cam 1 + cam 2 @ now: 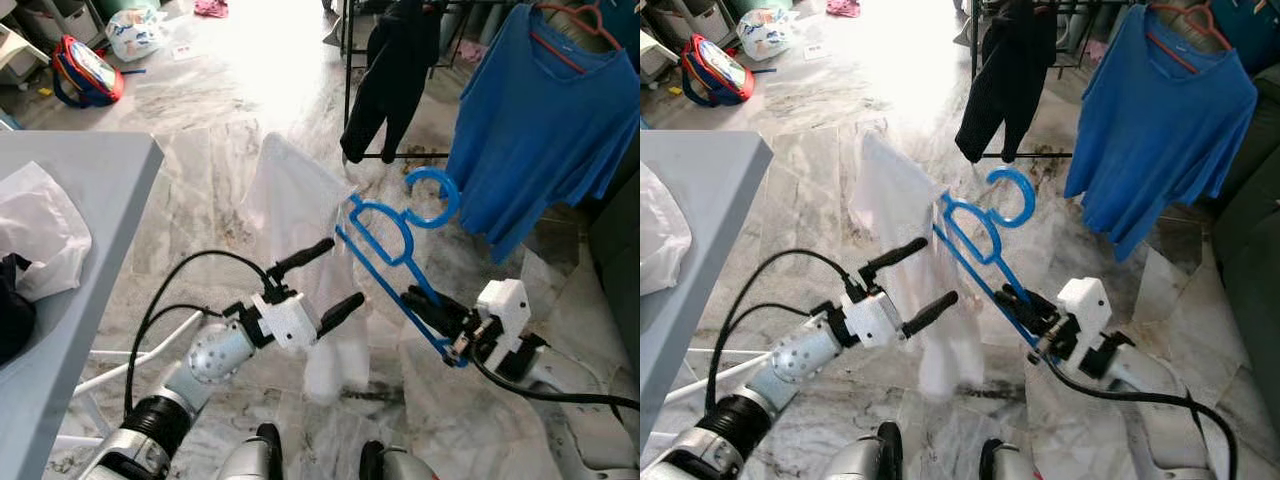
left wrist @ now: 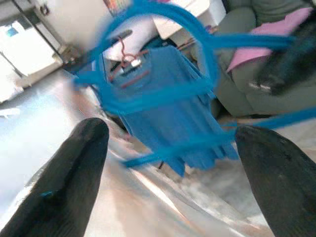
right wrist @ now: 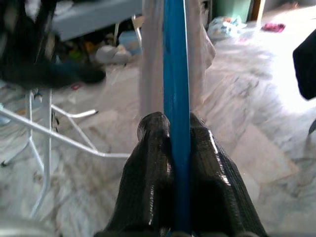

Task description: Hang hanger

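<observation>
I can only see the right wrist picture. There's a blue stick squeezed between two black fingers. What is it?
Observer: It's the bottom bar of a blue hanger, with a white garment draped on it. The right gripper clamps it.
Operator: Does the hanger have a hook?
Observer: Yes, a curled blue hook at the far end, pointing toward a blue T-shirt that hangs on a red hanger.
Operator: What's the other hand doing?
Observer: The left gripper is open beside the white garment, holding nothing.
Operator: Anything else hanging there?
Observer: A dark garment hangs on a black rack, left of the T-shirt.
</observation>
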### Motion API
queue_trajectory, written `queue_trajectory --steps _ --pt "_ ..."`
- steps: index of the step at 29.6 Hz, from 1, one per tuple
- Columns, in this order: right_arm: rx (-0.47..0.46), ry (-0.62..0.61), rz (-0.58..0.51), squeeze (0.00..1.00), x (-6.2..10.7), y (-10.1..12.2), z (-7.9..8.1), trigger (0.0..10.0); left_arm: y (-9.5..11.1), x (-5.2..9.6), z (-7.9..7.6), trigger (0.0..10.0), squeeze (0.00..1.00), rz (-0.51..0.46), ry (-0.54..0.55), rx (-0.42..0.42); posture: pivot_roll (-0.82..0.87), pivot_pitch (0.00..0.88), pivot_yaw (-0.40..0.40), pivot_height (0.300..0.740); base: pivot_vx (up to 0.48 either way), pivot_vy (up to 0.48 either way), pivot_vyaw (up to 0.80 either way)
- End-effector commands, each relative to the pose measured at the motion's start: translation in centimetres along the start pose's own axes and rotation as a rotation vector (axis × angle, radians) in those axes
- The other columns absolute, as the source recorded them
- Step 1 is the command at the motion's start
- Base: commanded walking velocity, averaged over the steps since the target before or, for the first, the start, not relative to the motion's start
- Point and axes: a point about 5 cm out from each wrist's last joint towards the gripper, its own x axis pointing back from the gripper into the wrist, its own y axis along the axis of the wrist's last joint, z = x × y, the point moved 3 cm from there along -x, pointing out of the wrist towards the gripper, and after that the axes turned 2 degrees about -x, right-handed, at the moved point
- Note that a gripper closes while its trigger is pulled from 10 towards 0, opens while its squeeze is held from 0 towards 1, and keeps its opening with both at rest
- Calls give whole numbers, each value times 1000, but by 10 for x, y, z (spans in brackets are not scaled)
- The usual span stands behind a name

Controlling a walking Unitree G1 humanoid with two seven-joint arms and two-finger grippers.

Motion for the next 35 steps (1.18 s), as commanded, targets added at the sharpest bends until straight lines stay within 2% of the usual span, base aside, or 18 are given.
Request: queue_trajectory --steps 1,8,15,19,26,35 --pt "-4 10 -22 0 6 1 0 10000 0 1 2 10000 1000 1 -22 -10 -21 255 37 740 0 0 0" --pt "12 17 59 0 24 -10 -12 10000 -1 4 22 10000 1000 16 -49 -54 -13 254 41 740 0 0 0" --pt "28 76 118 0 34 -15 -11 10000 -5 6 34 10000 1000 36 -92 -100 -6 250 46 740 0 0 0" --pt "35 83 128 0 35 -16 -11 10000 -6 5 37 10000 1000 40 -99 -107 -6 251 47 740 0 0 0" --pt "88 170 210 0 48 -18 -9 10000 -12 4 39 10000 1000 77 -190 -133 -11 253 54 740 0 0 0" --pt "184 262 298 0 60 -9 -14 10000 -27 10 33 10000 1000 171 -386 -146 -14 254 60 740 0 0 0"
